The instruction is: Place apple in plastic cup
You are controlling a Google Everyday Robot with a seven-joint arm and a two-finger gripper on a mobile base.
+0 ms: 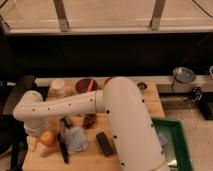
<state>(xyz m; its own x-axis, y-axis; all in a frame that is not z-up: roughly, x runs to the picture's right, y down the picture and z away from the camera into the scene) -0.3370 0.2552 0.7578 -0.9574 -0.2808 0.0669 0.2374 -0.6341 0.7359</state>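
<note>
The apple (48, 137), red-orange with a yellow patch, lies on the wooden table (132, 107) near its front left corner. The light-blue plastic cup (76, 139) sits just right of the apple, with a dark utensil (63, 146) between them. My white arm (75, 105) reaches from the lower right across the table to the left. My gripper (33, 141) hangs below the wrist, close against the apple's left side. The banana piece is hidden behind the arm.
A dark grape bunch (90, 120) and a black block (105, 143) lie right of the cup. A whitish cup (58, 87), a red bowl (86, 85) and a small metal cup (142, 86) stand at the back. A green bin (176, 147) is at the right.
</note>
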